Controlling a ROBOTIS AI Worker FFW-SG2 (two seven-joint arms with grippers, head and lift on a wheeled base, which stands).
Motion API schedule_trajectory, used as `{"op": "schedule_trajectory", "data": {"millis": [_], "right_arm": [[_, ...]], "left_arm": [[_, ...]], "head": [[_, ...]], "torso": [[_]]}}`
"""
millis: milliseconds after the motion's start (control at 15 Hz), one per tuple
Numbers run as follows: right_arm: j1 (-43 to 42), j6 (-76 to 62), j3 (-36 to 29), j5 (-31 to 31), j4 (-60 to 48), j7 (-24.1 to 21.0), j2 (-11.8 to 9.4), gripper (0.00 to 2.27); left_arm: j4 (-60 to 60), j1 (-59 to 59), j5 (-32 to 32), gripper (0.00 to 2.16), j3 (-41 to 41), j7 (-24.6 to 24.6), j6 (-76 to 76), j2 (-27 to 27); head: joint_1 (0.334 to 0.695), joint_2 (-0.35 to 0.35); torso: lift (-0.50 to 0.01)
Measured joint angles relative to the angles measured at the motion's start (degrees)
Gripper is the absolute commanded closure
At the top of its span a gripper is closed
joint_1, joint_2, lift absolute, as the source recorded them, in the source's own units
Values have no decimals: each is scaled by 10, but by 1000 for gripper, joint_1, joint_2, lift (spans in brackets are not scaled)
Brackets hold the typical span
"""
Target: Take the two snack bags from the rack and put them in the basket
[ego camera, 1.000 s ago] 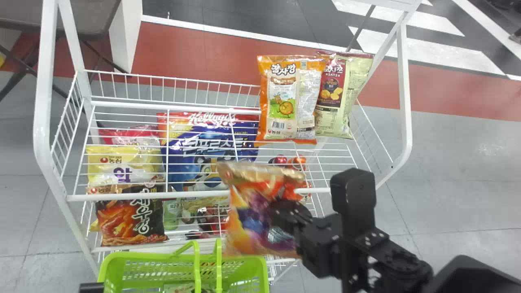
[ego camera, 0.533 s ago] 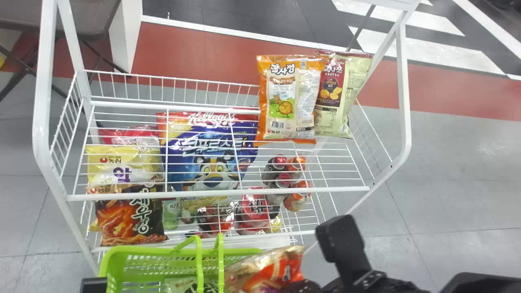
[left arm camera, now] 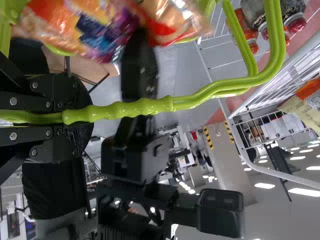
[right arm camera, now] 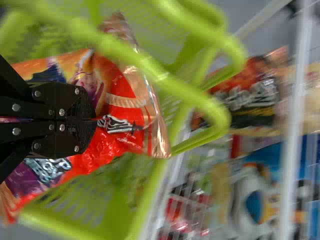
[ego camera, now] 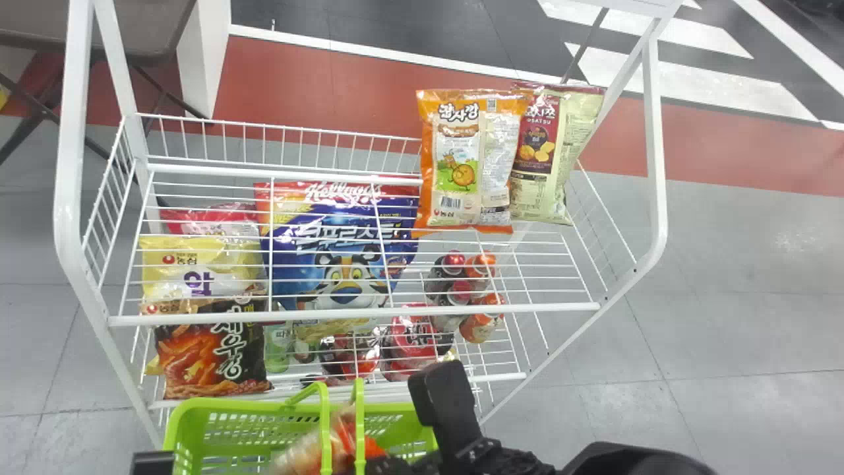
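The robot's right gripper [ego camera: 389,465] is clamped on a shiny red, orange and purple plastic snack bag [right arm camera: 117,95], right there at the mouth of a bright green plastic basket [ego camera: 191,405]. Its left gripper [left arm camera: 82,117] is closed around the basket's green handles [ego camera: 325,425]. An orange-edged packet [ego camera: 468,158] leans beside a cream-and-maroon one [ego camera: 557,152] on the white wire rack [ego camera: 343,313].

Grey floor [ego camera: 745,316] that was crossed by thin seams, a red floor band [ego camera: 297,86] that ran across it, a white line [ego camera: 395,56] that edged the band, black flooring [ego camera: 409,26] beyond, a folding table [ego camera: 132,30] that stood beside a white panel [ego camera: 204,59], bright ceiling lights [left arm camera: 265,185] that shone
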Motion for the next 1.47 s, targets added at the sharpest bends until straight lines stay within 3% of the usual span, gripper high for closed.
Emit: {"op": "schedule_trajectory", "data": {"millis": [67,333,600,867,1000,1267,1467], "right_arm": [[0,-39,3,4,13,4,0,36],[2,-47,-17,4,18,29,1,43],[1,186,-79,-4,-67,96,1,46],[11,261,-128,19,-139,87,2,36],[34,193,-144,38,-170,54,6,33],[109,-147,-155,51,-176,1,26,36],[131,-390,-138,49,-117,-28,40,36]], "left_arm": [[0,0,0,2121,0,0,0,0],[0,0,0,2121,-1,0,0,1],[-2,0,-1,2121,-1,1,0,1],[-3,0,0,2121,-2,2,0,0],[-4,2,0,2121,-3,2,0,-1],[-5,7,0,2121,-1,-1,-1,-1],[-5,9,0,2121,1,-2,-3,-1]], "head": [[695,-350],[695,-350],[695,-350],[695,-350],[695,-350],[695,-350],[695,-350]], "torso": [[-11],[-11],[-11],[-11],[-11],[-11],[-11]]}}
